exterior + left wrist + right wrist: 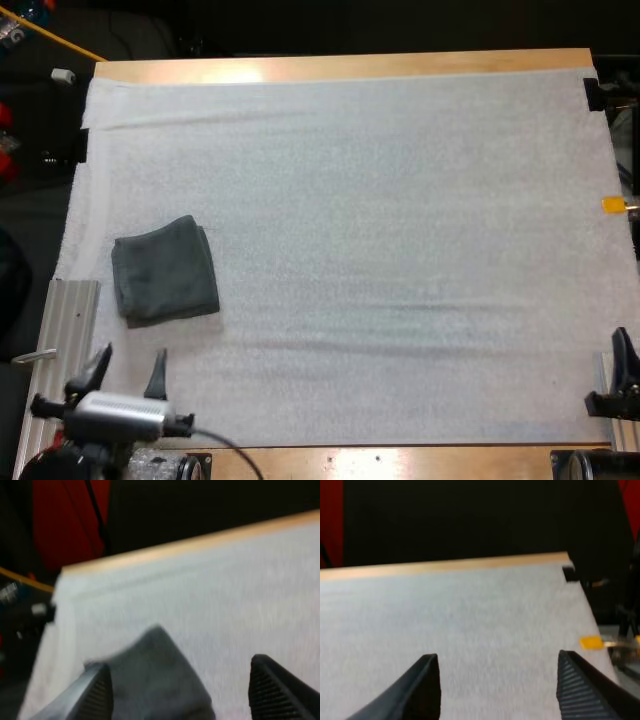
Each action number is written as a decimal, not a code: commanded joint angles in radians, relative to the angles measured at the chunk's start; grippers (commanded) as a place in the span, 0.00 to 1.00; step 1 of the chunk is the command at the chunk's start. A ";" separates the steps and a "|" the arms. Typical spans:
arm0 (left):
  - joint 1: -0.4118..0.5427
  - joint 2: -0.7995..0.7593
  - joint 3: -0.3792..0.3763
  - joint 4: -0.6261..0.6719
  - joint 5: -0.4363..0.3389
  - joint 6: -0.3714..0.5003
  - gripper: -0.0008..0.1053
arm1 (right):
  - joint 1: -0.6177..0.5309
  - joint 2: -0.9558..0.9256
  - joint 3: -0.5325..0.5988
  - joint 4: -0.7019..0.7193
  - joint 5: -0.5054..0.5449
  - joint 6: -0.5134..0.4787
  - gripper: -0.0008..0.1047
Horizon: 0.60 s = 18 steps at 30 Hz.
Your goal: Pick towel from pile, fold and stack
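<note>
High view: a dark grey-green towel (165,270) lies folded into a rough square on the left part of the white mat (400,250), which covers most of the wooden worktop (350,68). The towel's edges are slightly uneven and one far corner is rounded. Whether it is a single towel or several laid together cannot be told.

The left gripper (131,353) hangs over the mat's near left corner, just on the near side of the towel and not touching it. Its two black fingers stand apart and point toward the cloth. The right gripper (625,350) sits at the mat's right edge on the near side, well apart from the towel.

In the left wrist view, the left gripper (180,662) has its ribbed fingers (97,690) spread wide and holding nothing. The towel (150,680) lies on the mat (240,605) between them, one corner pointing toward the worktop's far wooden edge (200,542).

In the right wrist view, the right gripper (497,655) likewise holds its fingers (427,685) well apart, clear of any thing, over the mat (445,610). The worktop's far edge (445,566) runs beyond them.
</note>
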 commanded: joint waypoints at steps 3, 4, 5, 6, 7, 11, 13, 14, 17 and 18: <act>0.001 -0.137 0.071 -0.018 -0.006 0.000 0.54 | -0.006 -0.040 0.039 -0.012 0.003 -0.005 0.49; 0.001 -0.137 0.085 -0.018 -0.006 0.000 0.54 | -0.006 -0.040 0.046 -0.011 0.003 -0.005 0.49; 0.001 -0.137 0.107 -0.018 -0.006 0.000 0.54 | -0.006 -0.040 0.056 -0.003 0.003 -0.005 0.49; 0.001 -0.136 0.126 -0.019 -0.006 0.000 0.54 | -0.006 -0.040 0.061 0.008 0.003 -0.005 0.49; 0.001 -0.136 0.133 -0.024 -0.006 0.000 0.54 | -0.006 -0.040 0.062 0.020 0.003 -0.003 0.49; 0.001 -0.136 0.138 -0.036 -0.006 0.000 0.54 | -0.006 -0.040 0.062 0.077 0.003 0.037 0.49; 0.001 -0.136 0.138 -0.036 -0.006 0.000 0.54 | -0.006 -0.040 0.062 0.085 0.003 0.044 0.49; 0.001 -0.136 0.138 -0.036 -0.006 0.000 0.54 | -0.006 -0.040 0.062 0.086 0.003 0.048 0.49; 0.001 -0.136 0.138 -0.036 -0.006 0.000 0.54 | -0.006 -0.040 0.062 0.086 0.003 0.047 0.49; 0.001 -0.136 0.138 -0.036 -0.006 0.000 0.54 | -0.006 -0.040 0.065 0.086 0.005 0.047 0.49</act>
